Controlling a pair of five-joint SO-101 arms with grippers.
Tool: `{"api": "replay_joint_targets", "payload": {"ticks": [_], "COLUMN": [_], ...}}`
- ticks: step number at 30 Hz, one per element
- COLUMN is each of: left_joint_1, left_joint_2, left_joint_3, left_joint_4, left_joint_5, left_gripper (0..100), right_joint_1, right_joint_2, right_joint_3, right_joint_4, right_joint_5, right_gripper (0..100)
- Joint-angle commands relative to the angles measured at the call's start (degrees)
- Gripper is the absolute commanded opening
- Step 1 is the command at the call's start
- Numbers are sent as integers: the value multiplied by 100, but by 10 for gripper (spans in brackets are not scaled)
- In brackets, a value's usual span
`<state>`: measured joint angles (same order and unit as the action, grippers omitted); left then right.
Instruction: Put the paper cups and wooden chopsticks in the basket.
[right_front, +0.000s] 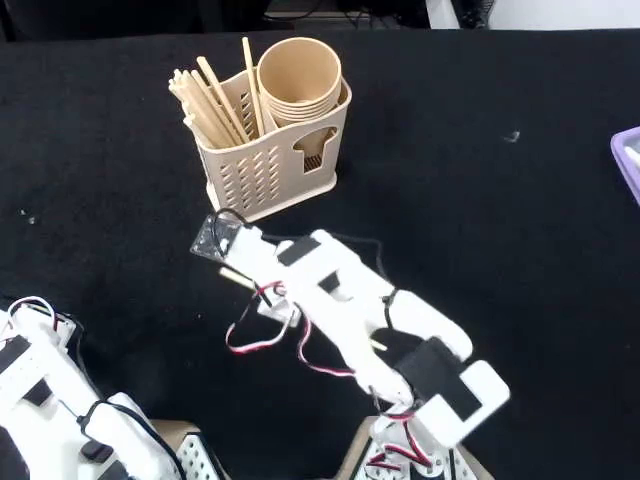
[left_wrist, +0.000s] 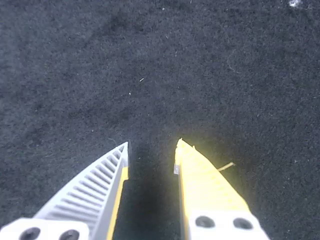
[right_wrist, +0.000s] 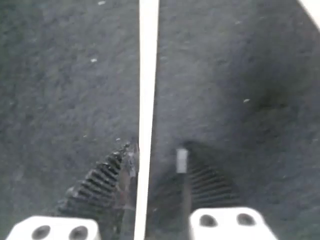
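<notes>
Nearly finished, by the look of it: at the lower left of the high view the left arm sits folded at the near edge, its left hand (left_wrist: 152, 145) spread open over bare black cloth with nothing between the fingers. Farther along, the basket (right_front: 265, 175) stands toward the far side of the surface (right_front: 480, 220), a bundle of chopsticks (right_front: 205, 100) upright in its left compartment and a nested stack of paper cups (right_front: 298, 70) in its right one. Just in front of the basket, the right arm stretches diagonally from the near edge, and the right hand (right_front: 220, 240) hangs low over one loose chopstick (right_front: 236, 277). In the right wrist view that chopstick (right_wrist: 148, 75) runs lengthwise between the spread fingers, its long axis in line with the hand's own reach, lying close to one finger with a gap to the other; the hand is not yet pressed onto it. The right arm is plainly the nearer one, and the basket lies just beyond its fingertips. A purple object (right_front: 628, 160) juts in at the right edge of the black cloth, and dim clutter lines the room behind.
</notes>
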<state>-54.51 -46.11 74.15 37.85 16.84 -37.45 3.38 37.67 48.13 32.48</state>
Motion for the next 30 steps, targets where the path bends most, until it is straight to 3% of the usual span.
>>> {"api": "replay_joint_targets", "payload": {"ticks": [1,10,14,18,22,30], "left_joint_1": [57,57,57,57,57,57], "left_joint_2": [-158,-158,-158,-158,-158,-158], "left_joint_3": [-215,-215,-224,-224,-224,-224], "left_joint_4": [-88,-97,-97,-97,-97,-88], "left_joint_5": [26,44,53,53,53,35], "left_gripper": [155,155,155,155,155,155], "right_joint_1": [-88,202,193,237,378,536], "right_joint_2": [-48,-2747,-4356,-5279,-5182,-3899], "right_joint_3": [-295,-927,-1508,-1648,-1402,-1200], "right_joint_4": [308,1714,1749,149,-1758,-4862], "right_joint_5": [167,70,-703,-1495,-2259,-2497], "right_gripper": [7,10,11,11,11,11]}}
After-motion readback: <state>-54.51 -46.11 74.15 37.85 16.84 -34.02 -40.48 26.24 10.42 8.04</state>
